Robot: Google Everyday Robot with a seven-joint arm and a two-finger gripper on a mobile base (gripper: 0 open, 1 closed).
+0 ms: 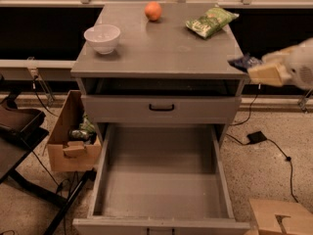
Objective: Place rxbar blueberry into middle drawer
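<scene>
- The grey desk (161, 53) fills the middle of the view, its flat top seen from the front.
- The middle drawer (161, 199) stands pulled far out past the desk's front edge, showing its plain grey floor and tall side walls.
- A shallower drawer front (117, 110) with a black bar handle (161, 107) sits closed just under the desk's front edge.
- One cardboard box (68, 143) stands on the floor below the desk's left edge. Another (279, 218) lies on the floor out past the front right corner.
- The robot arm (302, 67) comes in from beyond the desk's right edge. Its gripper (254, 69) is clenched on the rxbar blueberry (243, 61).
- A green chip bag (211, 21) lies at the back right corner.
- A white bowl (102, 37) sits near the left edge.
- An orange (153, 11) rests by the back edge, about midway along it.
- The rxbar blueberry is held in the air at the desk's right edge, close to the front right corner, a little above the top and well apart from the open drawer's floor.
</scene>
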